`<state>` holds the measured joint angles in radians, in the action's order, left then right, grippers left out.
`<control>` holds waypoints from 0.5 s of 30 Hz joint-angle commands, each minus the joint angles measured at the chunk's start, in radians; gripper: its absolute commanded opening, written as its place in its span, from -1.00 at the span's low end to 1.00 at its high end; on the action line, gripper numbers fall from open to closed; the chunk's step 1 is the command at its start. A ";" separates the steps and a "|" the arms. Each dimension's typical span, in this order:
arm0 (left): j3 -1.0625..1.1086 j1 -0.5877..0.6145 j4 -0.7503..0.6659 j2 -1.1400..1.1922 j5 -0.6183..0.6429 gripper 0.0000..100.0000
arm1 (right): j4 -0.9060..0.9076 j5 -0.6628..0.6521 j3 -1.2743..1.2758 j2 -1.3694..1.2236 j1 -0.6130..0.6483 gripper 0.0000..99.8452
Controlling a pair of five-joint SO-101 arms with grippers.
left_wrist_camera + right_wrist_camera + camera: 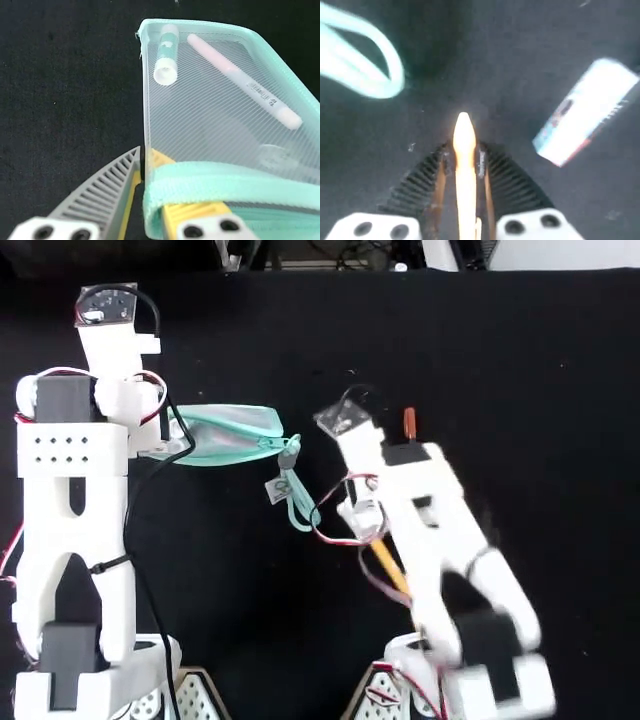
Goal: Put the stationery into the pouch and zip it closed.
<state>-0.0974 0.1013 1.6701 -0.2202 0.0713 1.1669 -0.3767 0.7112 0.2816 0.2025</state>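
Above the black table (540,390) hangs the teal pouch (225,435), strap (298,505) trailing.

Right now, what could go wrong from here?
The pencil sits lengthwise in the right gripper, so pushing its tip against the pouch may slide it back. The looped strap lies ahead of it and could snag. The left gripper pinches just the pouch's edge; a shove might pull it free.

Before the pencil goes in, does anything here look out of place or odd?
Nothing spilled or damaged. The left gripper pinches one end of the pouch, pen and glue stick inside. Outside it: the pencil in the right gripper and a white eraser loose on the table.
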 commanded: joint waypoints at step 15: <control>0.005 -0.001 -0.006 0.008 -0.005 -0.94 | -0.506 0.253 0.059 1.125 0.345 -0.97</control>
<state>-0.0974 0.1013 1.6701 -0.2202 0.0713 0.8707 -0.1496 0.7434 1.3802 0.4634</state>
